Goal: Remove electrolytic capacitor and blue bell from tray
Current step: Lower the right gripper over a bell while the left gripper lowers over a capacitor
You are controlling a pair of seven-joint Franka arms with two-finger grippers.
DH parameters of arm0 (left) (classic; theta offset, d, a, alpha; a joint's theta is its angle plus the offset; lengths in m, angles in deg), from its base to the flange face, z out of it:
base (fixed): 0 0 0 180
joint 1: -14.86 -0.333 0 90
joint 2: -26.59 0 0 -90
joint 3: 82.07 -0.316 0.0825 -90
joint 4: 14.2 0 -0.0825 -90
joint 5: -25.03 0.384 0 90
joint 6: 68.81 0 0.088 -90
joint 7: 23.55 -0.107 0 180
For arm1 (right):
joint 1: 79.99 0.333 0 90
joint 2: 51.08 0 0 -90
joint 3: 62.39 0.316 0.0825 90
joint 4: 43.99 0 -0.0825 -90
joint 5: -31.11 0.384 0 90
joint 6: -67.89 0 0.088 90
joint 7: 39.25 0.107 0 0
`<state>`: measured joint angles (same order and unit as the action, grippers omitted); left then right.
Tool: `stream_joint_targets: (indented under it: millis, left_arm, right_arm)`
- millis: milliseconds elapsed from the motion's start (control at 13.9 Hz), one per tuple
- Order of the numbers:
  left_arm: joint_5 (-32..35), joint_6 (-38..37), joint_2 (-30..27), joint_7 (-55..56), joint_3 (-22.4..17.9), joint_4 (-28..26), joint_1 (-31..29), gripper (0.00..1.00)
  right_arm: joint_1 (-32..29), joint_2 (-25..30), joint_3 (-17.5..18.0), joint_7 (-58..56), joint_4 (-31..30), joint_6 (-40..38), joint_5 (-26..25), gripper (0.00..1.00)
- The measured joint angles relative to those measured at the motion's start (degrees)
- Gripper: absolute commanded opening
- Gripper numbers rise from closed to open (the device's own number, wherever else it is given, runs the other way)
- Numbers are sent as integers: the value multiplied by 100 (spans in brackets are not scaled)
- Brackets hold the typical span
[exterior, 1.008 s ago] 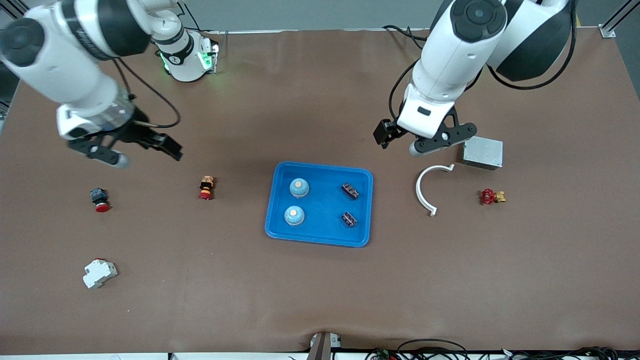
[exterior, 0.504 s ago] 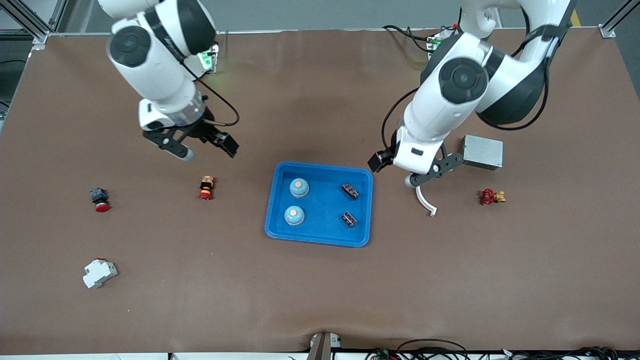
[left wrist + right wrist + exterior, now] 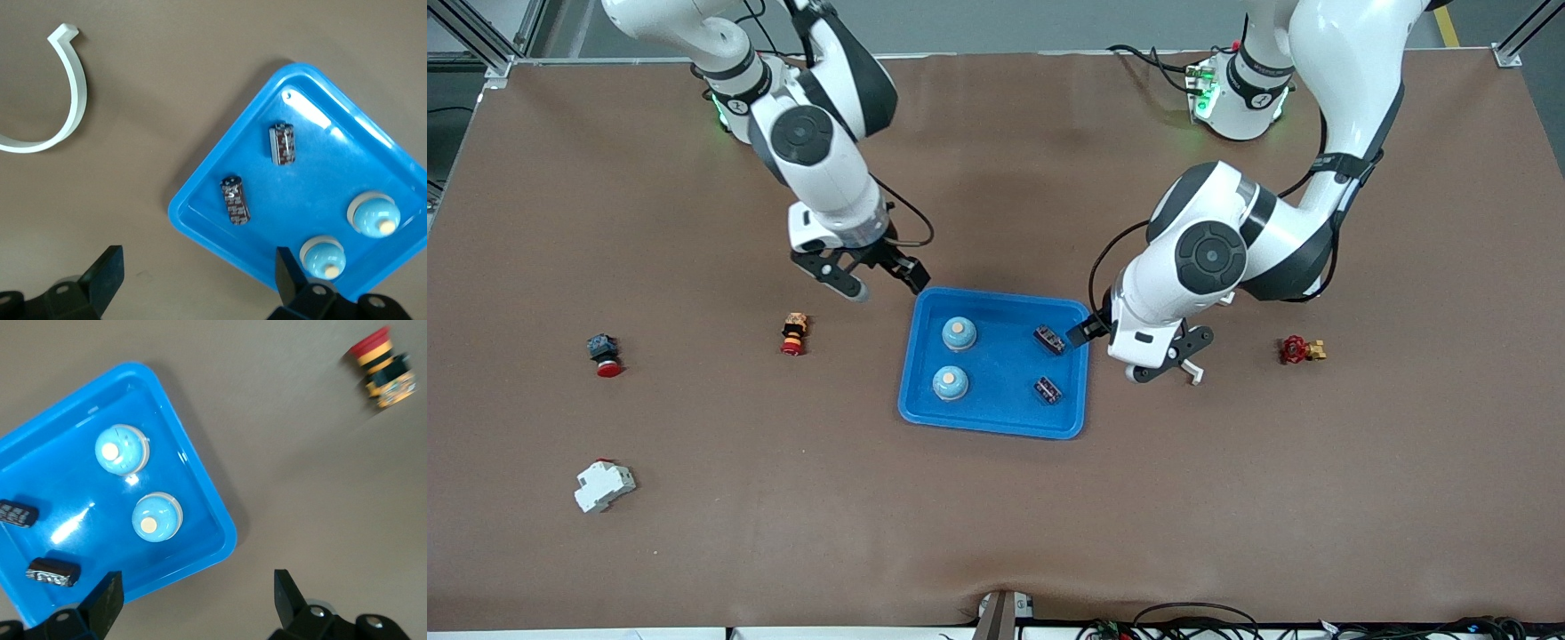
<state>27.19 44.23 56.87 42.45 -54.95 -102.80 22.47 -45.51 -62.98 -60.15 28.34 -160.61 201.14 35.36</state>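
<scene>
A blue tray (image 3: 996, 413) lies mid-table. In it are two light-blue bells (image 3: 959, 332) (image 3: 950, 382) and two dark capacitors (image 3: 1049, 339) (image 3: 1048, 389). My left gripper (image 3: 1110, 354) hangs open and empty over the table, just off the tray's edge toward the left arm's end. In the left wrist view the open left gripper (image 3: 197, 277) frames the tray's rim (image 3: 200, 220), with one bell (image 3: 235, 199) close by. My right gripper (image 3: 885, 286) is open and empty beside the tray's corner farthest from the front camera. The right wrist view shows that gripper (image 3: 199, 597) near the bells (image 3: 156, 517).
Two red-capped push buttons (image 3: 792, 333) (image 3: 604, 354) and a white breaker (image 3: 603, 485) lie toward the right arm's end. A red valve (image 3: 1302, 349) sits toward the left arm's end. A white curved clip (image 3: 67, 100) lies under my left hand.
Both arms have swung in from the table's ends toward the blue tray and lowered. The left arm now covers the white clip and the metal box. Both grippers stayed open.
</scene>
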Motion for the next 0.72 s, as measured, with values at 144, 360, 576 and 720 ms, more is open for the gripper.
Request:
stream_joint_targets:
  millis: [144,360,576,720]
  left_arm:
    - [354,214,131,643,2,1,37,100]
    - [619,593,341,1340,2,2,117,100]
    - [625,734,401,1708,2,21,135,100]
    - [607,742,401,1948,17,84,163,100]
  right_arm:
    - [102,-240,-4,175,17,198,-64,100]
    - [257,-605,-8,699,155,359,-331,100]
    - [391,-1124,-10,1343,534,422,-742,100]
    - [455,-1473,-18,1468,842,428,-780,100]
